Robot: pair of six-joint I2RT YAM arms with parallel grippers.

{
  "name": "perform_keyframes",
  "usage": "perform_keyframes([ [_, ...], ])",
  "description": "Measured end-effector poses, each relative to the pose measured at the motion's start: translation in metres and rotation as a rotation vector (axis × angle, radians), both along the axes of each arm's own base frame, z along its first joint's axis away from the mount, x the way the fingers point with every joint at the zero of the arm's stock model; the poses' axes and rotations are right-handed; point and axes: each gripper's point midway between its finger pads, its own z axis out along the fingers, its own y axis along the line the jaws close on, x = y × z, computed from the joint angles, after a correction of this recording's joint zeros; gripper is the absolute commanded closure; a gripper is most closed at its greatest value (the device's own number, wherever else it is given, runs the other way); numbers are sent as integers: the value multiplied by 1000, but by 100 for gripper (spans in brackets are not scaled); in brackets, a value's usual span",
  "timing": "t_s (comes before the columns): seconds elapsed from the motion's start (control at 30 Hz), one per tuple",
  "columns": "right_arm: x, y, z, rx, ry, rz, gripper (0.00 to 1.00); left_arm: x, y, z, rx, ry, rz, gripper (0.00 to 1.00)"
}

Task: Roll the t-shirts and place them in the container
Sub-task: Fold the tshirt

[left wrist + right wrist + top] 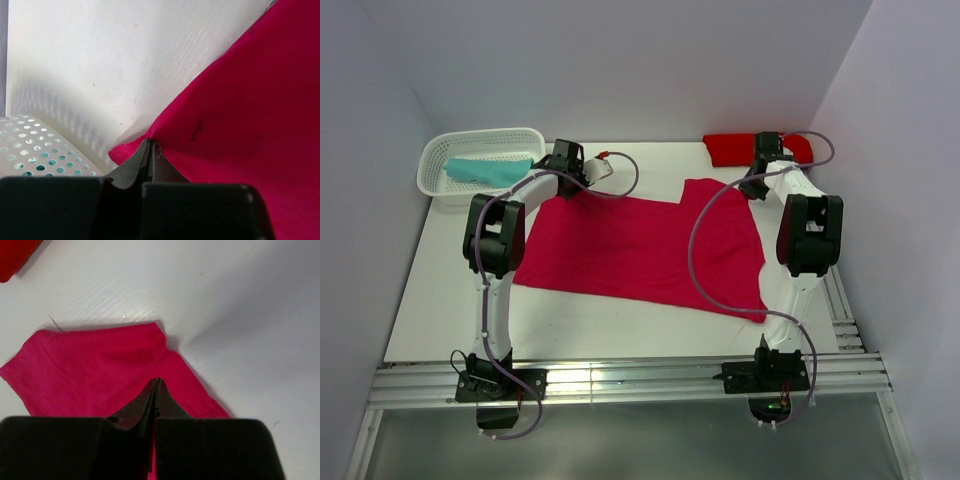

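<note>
A raspberry-crimson t-shirt (pixel 640 250) lies spread flat on the white table. My left gripper (pixel 578 182) is at its far-left corner, beside the basket. In the left wrist view that gripper (pixel 150 142) is shut, pinching the shirt's edge (pixel 240 115). My right gripper (pixel 755 187) is at the shirt's far-right corner. In the right wrist view it (pixel 158 380) is shut just above the cloth of the sleeve (pixel 100 365). A scarlet t-shirt (pixel 740 148) lies bunched at the far right, partly behind the right wrist. A teal t-shirt (pixel 485 170) lies in the basket.
The white lattice basket (pixel 435 160) stands at the far left, close to my left gripper, and its wall (pixel 35 145) shows in the left wrist view. A corner of the scarlet t-shirt (pixel 12 257) shows in the right wrist view. Walls enclose the table on three sides.
</note>
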Motion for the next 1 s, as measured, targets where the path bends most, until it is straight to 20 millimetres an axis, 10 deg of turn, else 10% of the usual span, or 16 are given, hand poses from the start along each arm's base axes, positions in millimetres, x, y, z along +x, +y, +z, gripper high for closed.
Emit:
perform_keyframes([
  [0.17,-1,0,6,1,-18,-3,47,0,0,0,1,0,1,100],
  [0.23,-2,0,6,-3,-15,3,42,0,0,0,2,0,2,100],
  [0.77,53,-6,-6,-24,-1,20,34,-1,-1,0,6,-1,2,100],
  [1.0,42,-4,-30,-17,90,34,38,-1,-2,0,7,-1,1,100],
])
